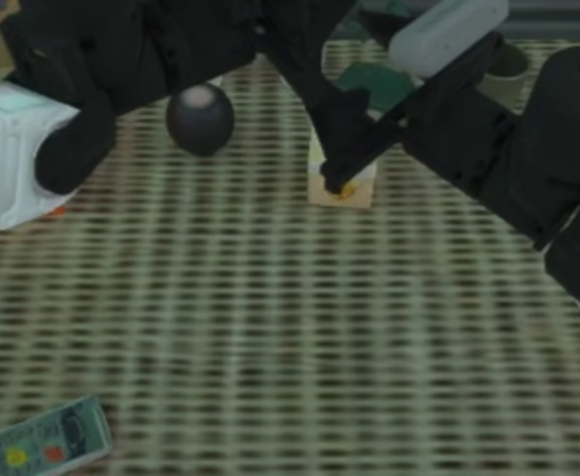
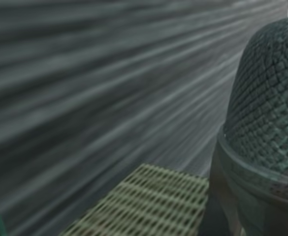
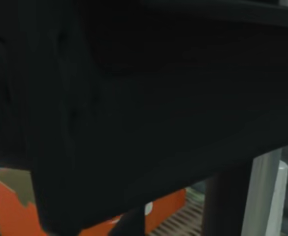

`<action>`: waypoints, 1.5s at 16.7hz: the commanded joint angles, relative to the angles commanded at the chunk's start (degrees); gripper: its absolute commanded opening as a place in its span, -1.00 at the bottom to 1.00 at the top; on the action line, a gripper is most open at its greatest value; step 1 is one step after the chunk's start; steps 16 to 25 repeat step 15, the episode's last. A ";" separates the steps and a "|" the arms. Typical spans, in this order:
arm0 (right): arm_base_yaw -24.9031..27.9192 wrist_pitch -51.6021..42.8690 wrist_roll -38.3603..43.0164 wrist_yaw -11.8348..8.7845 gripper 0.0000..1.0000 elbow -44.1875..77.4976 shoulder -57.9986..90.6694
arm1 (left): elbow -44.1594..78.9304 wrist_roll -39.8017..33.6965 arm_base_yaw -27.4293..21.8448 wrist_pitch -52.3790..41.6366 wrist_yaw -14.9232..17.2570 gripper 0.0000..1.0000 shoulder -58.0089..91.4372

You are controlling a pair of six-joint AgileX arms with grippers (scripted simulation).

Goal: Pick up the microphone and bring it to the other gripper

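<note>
A green woven-patterned table (image 1: 270, 317) stands before a grey streaked wall (image 2: 84, 73).

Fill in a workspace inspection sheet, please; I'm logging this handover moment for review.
Surface: green woven mat, flat.
Job's things: microphone slanted above the cream box; its mesh head fills part of the left wrist view.
Clutter: black ball; flat teal box at the top view's lower left; white container; dark green object.
Grippers: left end effector and right end effector close together over the box.
Cables: nothing seen.
Surroundings: grey wall; right wrist view is dark.
</note>
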 joint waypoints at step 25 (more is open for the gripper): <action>-2.13 -2.20 -0.07 -2.55 1.00 -14.26 -15.85 | -3.94 -0.20 9.24 -0.07 7.69 -1.00 -4.60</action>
